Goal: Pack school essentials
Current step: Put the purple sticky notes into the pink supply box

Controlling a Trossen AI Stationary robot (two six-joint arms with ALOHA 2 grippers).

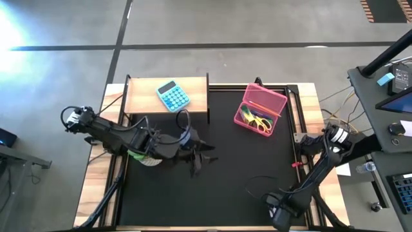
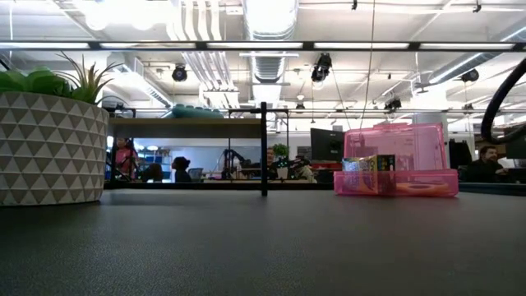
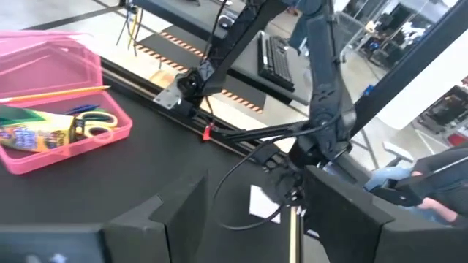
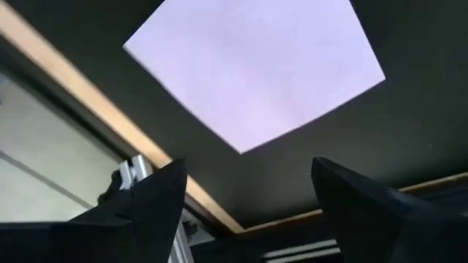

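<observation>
Filling right wrist view: lilac note pad (image 4: 256, 69)

Dark jointed arms, black cables; right tool (image 4: 248, 201) fingers black, wedge-shaped.

A teal calculator (image 1: 173, 96) lies on a wooden shelf (image 1: 138, 95); a potted plant (image 2: 49, 136) stands nearby
</observation>
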